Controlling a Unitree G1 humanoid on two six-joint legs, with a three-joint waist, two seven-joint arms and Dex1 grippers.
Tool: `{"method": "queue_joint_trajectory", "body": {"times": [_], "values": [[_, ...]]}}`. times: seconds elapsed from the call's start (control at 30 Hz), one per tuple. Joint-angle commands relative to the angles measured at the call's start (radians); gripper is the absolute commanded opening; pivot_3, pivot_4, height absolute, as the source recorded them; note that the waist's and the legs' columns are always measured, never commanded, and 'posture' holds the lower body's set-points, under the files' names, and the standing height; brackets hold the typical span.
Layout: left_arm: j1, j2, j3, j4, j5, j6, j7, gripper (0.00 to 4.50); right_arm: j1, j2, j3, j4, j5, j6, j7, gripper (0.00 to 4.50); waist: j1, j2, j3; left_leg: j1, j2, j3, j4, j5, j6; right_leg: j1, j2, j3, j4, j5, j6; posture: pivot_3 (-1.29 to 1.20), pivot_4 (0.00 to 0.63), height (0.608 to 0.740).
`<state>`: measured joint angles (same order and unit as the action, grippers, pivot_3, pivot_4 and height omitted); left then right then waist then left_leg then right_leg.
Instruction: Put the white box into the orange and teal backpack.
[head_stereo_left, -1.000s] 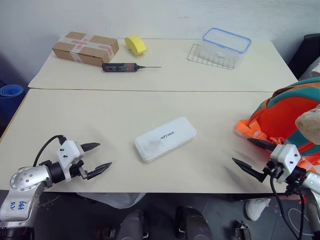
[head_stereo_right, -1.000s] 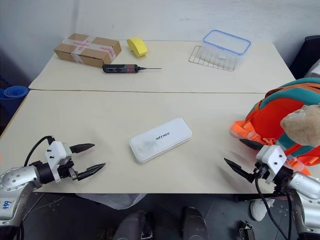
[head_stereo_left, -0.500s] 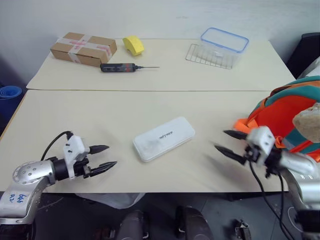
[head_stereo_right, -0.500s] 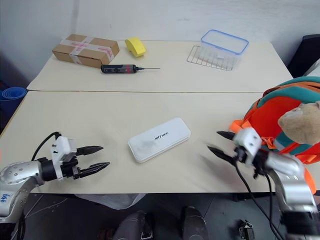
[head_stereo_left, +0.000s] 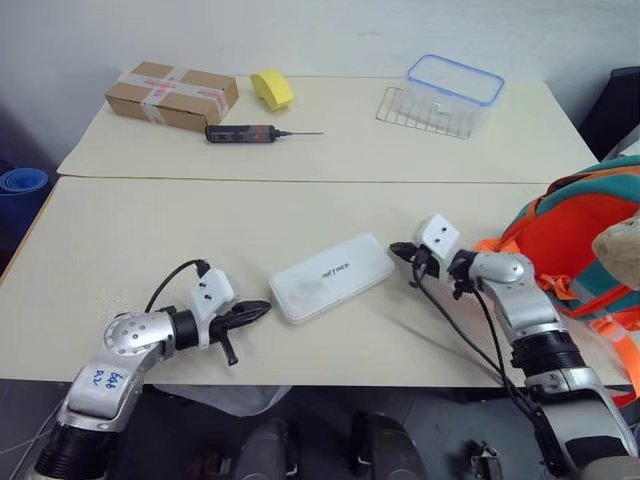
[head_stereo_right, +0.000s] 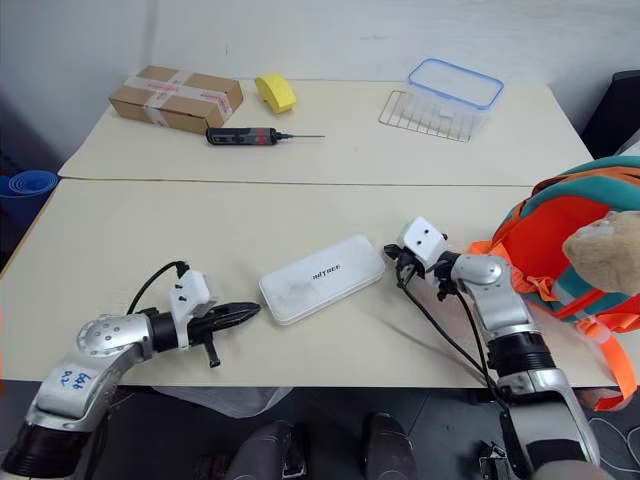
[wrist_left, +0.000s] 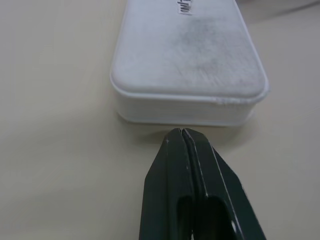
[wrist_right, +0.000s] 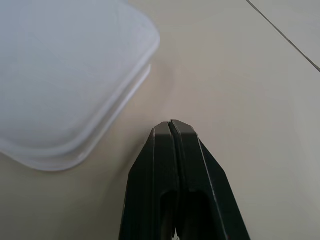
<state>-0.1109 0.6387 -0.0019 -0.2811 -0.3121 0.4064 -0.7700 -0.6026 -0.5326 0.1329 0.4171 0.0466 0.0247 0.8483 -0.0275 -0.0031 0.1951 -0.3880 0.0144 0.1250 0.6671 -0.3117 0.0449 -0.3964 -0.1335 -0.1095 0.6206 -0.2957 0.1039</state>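
Both pincers pressed together at either end of the white box (head_stereo_left: 331, 291), which lies flat on the near cream surface (head_stereo_left: 150, 240).

The box is smooth matte plastic, oblong with rounded corners and small dark lettering on its lid; the orange and teal backpack (head_stereo_left: 580, 235) stands at the surface's right edge, fabric with webbing straps and a tan plush bear (head_stereo_left: 618, 245) against it. The left pincer (head_stereo_left: 262, 309) has its black tapered fingers shut together, tip just short of the box's near-left end; the right pincer (head_stereo_left: 397, 250), also shut, sits just beside the far-right corner. A second ago both were spread wide and well away from the box, the right one near the backpack. On the far surface: a taped cardboard box (head_stereo_left: 171, 96), yellow sponge-like block (head_stereo_left: 271, 89), dark screwdriver (head_stereo_left: 252, 133), clear blue-rimmed container (head_stereo_left: 453, 92).
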Motion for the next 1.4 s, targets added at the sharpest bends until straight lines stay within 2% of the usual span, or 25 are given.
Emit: {"method": "queue_joint_trajectory", "body": {"times": [0.03,0.3,0.5,0.67,0.73,0.83,0.9,1.0,1.13,1.27,1.4], "values": [[-0.025,-0.027,-0.015,0.006,0.004,-0.023,0.006,0.02,0.024,-0.003,-0.001,-0.042,0.048,-0.036,0.095,0.00,0.000,0.000,0.000,0.000,0.000,0.000,0.000,0.000,0.000,0.000,0.000,0.000,0.000,0.000,0.000,0.00,0.150,0.740],[-0.060,-0.053,-0.056,0.025,0.011,-0.032,-0.030,0.02,0.246,-0.121,-0.032,-0.369,0.166,0.108,0.251,0.00,0.010,0.000,0.000,0.001,0.000,-0.001,0.001,0.000,0.000,0.002,0.000,0.000,0.000,0.000,0.000,0.00,0.150,0.740],[-0.052,-0.063,-0.055,0.012,0.002,-0.016,-0.040,0.02,0.434,-0.206,-0.088,-0.631,0.228,0.309,0.220,0.00,0.023,-0.001,0.000,0.001,0.001,-0.002,0.000,0.000,-0.001,0.002,-0.001,-0.001,-0.001,0.000,0.000,0.00,0.150,0.740],[-0.060,-0.063,-0.014,0.016,-0.039,0.049,-0.047,0.02,0.534,-0.266,-0.140,-0.709,0.253,0.414,0.205,0.00,0.028,-0.002,-0.001,0.001,0.001,-0.002,0.000,-0.001,-0.001,0.002,-0.001,-0.001,-0.002,0.000,0.000,0.00,0.150,0.740],[-0.077,-0.033,0.040,0.019,-0.138,0.211,-0.065,0.02,0.545,-0.279,-0.154,-0.715,0.237,0.416,0.190,0.00,0.028,-0.002,-0.001,0.001,0.001,-0.003,0.001,-0.001,-0.001,0.002,-0.001,-0.001,-0.002,0.000,0.000,0.00,0.150,0.740],[-0.158,0.088,0.093,0.111,-0.316,0.586,-0.144,0.57,0.544,-0.296,-0.174,-0.694,0.214,0.396,0.171,0.00,0.027,-0.002,-0.001,0.001,0.001,-0.003,0.001,-0.001,-0.001,0.002,-0.001,-0.001,-0.002,0.000,0.000,0.00,0.150,0.740],[-0.234,0.165,0.065,0.189,-0.373,0.800,-0.181,1.21,0.535,-0.304,-0.172,-0.682,0.212,0.384,0.170,0.00,0.027,-0.002,-0.001,0.001,0.001,-0.003,0.001,0.000,-0.002,0.002,0.000,-0.002,-0.002,0.000,0.000,0.00,0.150,0.740],[-0.364,0.171,0.047,0.298,-0.425,1.025,-0.174,2.06,0.522,-0.308,-0.159,-0.672,0.207,0.364,0.172,0.00,0.030,-0.002,-0.001,0.001,0.000,-0.003,0.001,0.000,-0.001,0.002,0.001,-0.002,-0.001,0.000,0.000,0.00,0.150,0.740],[-0.492,0.091,0.089,0.448,-0.449,1.183,-0.125,3.32,0.491,-0.298,-0.136,-0.656,0.198,0.354,0.174,0.00,0.029,-0.003,0.000,0.000,-0.002,-0.004,0.002,0.001,0.001,0.002,0.002,-0.002,0.001,0.000,0.000,0.00,0.150,0.740],[-0.562,0.028,0.055,0.591,-0.508,1.208,-0.061,4.47,0.442,-0.275,-0.096,-0.636,0.173,0.353,0.157,0.00,0.027,-0.004,-0.001,0.000,-0.002,-0.004,0.003,0.002,0.000,0.002,0.003,-0.002,0.001,0.000,0.000,0.00,0.150,0.740],[-0.573,-0.035,0.059,0.601,-0.528,1.208,0.015,4.47,0.399,-0.251,-0.064,-0.619,0.157,0.351,0.145,0.00,0.026,-0.004,-0.001,0.000,-0.001,-0.003,0.003,0.002,-0.001,0.002,0.002,-0.001,0.001,0.000,0.000,0.00,0.150,0.740]]}}
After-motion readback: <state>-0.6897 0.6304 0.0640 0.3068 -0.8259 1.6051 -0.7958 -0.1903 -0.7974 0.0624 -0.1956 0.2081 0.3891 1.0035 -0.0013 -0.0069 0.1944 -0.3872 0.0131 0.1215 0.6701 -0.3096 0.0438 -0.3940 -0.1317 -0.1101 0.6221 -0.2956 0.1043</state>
